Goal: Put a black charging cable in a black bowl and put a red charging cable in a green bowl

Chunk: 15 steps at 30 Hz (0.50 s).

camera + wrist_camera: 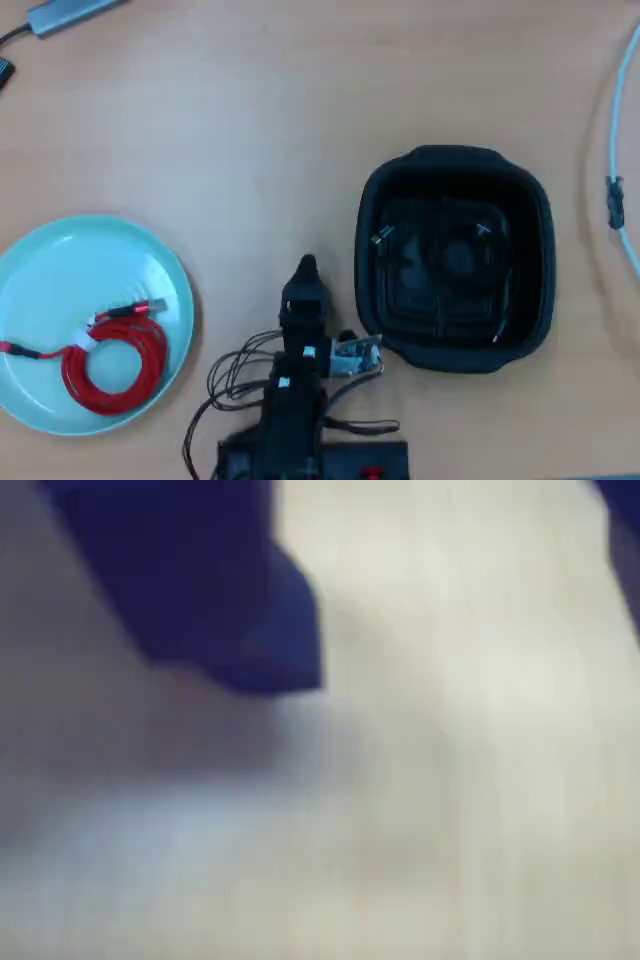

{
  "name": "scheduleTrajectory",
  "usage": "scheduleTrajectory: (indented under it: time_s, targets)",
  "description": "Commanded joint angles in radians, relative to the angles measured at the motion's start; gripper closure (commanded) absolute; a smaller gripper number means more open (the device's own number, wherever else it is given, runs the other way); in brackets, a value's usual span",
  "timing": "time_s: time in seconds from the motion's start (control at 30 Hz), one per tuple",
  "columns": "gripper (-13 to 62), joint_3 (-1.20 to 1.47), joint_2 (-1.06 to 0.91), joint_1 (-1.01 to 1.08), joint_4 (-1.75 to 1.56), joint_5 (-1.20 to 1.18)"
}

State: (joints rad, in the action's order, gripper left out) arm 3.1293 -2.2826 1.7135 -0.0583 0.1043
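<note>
In the overhead view the red charging cable [112, 358] lies coiled inside the pale green bowl [60, 260] at the left. The black bowl [455, 165] stands at the right. The black charging cable [440, 262] rests in its bottom, dark on dark, with two silvery plug ends showing. My gripper [307, 268] sits low between the two bowls, pointing up the picture, apart from both and holding nothing. Only one tip shows from above. The blurred wrist view shows a dark blue finger [230, 600] over pale table and a blue sliver at the right edge.
The arm's loose black wires [235, 375] spill beside its base at the bottom. A grey adapter [70, 12] lies at the top left corner. A pale blue cable [612, 130] curves down the right edge. Bare wooden table [250, 120] spans the upper half.
</note>
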Motion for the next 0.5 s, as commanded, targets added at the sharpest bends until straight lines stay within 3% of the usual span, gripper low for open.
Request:
scheduleTrajectory:
  time_s: [0.0,0.47]
  targets:
    - [15.9,0.026,-0.091,-0.008,0.057,-0.017]
    - [16.0,0.026,-0.086,-0.006,0.132,-0.015]
